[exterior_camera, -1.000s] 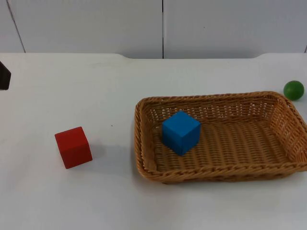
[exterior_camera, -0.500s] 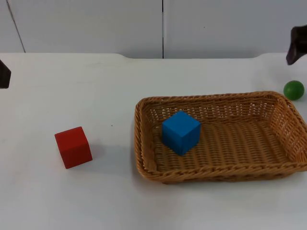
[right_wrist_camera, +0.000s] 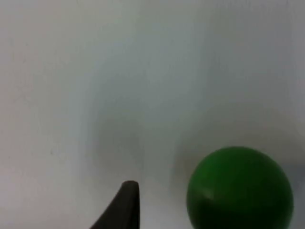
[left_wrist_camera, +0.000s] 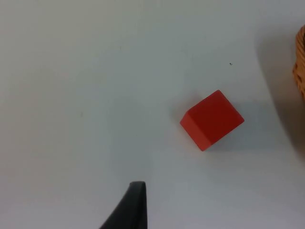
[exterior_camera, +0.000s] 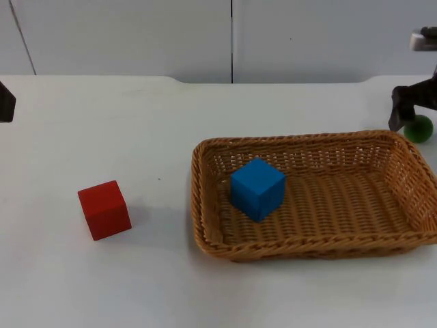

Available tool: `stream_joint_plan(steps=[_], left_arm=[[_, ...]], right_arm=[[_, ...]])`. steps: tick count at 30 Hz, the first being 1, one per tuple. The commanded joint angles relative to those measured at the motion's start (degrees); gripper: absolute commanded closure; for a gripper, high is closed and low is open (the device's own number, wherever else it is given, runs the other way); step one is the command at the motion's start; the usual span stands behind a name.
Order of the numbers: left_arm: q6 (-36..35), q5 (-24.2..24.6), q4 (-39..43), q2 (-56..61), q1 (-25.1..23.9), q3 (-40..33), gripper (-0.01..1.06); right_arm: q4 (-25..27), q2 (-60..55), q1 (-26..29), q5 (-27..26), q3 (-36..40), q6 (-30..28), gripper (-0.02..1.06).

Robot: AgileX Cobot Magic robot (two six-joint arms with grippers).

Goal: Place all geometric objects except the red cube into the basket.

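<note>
A green ball [exterior_camera: 421, 130] lies on the table just beyond the wicker basket's [exterior_camera: 205, 205] far right corner. My right gripper [exterior_camera: 413, 121] is down at the ball and open, with one finger [exterior_camera: 396, 113] on the ball's left. In the right wrist view the green ball [right_wrist_camera: 239, 188] sits close beside a black fingertip [right_wrist_camera: 125, 205], not touching it. A blue cube [exterior_camera: 257, 188] rests inside the basket at its left end. The red cube [exterior_camera: 104, 210] stands on the table left of the basket, and the red cube [left_wrist_camera: 212, 119] is also in the left wrist view. My left gripper [exterior_camera: 5, 102] waits at the far left.
The basket's rim [left_wrist_camera: 301, 62] lies to the red cube's side in the left wrist view. The grey partition wall [exterior_camera: 232, 37] closes the table's far edge. Bare white table [exterior_camera: 102, 137] spreads between the left arm and the basket.
The right arm has come in from the upper right and lowered to the green ball. The cubes, the basket, the ball and the left arm have stayed put.
</note>
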State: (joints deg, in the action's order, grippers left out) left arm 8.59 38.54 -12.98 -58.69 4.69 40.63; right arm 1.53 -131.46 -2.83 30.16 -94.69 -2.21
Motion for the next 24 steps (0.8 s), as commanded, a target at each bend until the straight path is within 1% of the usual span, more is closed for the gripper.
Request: stream_joint_plan(steps=[1,5,7,8,10,11,12,14,16,17,18,19,20,24], left_arm=[[-0.01,-0.3,0.02,0.34,-0.12,-0.24,0.0],[-0.01,-0.44,0.02,0.34,-0.12,-0.24,0.0],[-0.01,-0.44,0.02,0.34,-0.12,-0.24,0.0],[-0.01,-0.44,0.02,0.34,-0.12,-0.24,0.0],[-0.01,-0.44,0.02,0.34,-0.12,-0.24,0.0],[-0.01,-0.44,0.02,0.34,-0.12,-0.24,0.0],[-0.01,-0.44,0.02,0.34,-0.12,-0.24,0.0],[-0.01,-0.44,0.02,0.34,-0.12,-0.24,0.0],[0.12,-0.45,0.02,0.34,-0.12,-0.24,0.0],[0.12,-0.45,0.02,0.34,-0.12,-0.24,0.0],[0.12,-0.45,0.02,0.34,-0.12,-0.24,0.0],[0.12,-0.45,0.12,0.34,-0.12,-0.24,0.0],[0.12,-0.45,0.23,0.34,-0.12,-0.24,0.0],[0.12,-0.45,0.23,0.34,-0.12,-0.24,0.0]], right_arm=[[0.3,-0.13,-0.53,-2.0,-0.4,-0.42,-0.01],[0.3,-0.9,-1.07,-2.75,-0.4,-0.42,0.0],[0.46,-1.03,-1.19,-2.99,-0.4,-0.42,0.02],[0.56,-1.19,-1.44,-2.99,-0.4,-0.42,0.05],[0.19,-1.43,-1.7,-2.57,-0.4,-0.42,0.19],[0.18,-1.46,-1.7,-2.34,-0.4,-0.42,0.33],[0.18,-1.46,-1.7,-2.34,-0.4,-0.42,0.33],[0.18,-1.46,-1.7,-2.18,-0.4,0.01,0.53],[-0.34,-1.21,-1.7,-2.1,-0.4,0.01,0.76],[-0.34,-1.21,-1.7,-2.1,-0.4,0.01,0.76],[-0.72,-0.86,-1.7,-1.6,-0.4,0.01,0.88],[-0.84,0.03,-1.7,-0.98,-0.4,0.01,0.98],[-1.53,1.03,-1.7,-0.03,-0.4,0.01,1.05],[-1.53,5.61,-1.7,3.55,-0.4,0.01,1.05]])
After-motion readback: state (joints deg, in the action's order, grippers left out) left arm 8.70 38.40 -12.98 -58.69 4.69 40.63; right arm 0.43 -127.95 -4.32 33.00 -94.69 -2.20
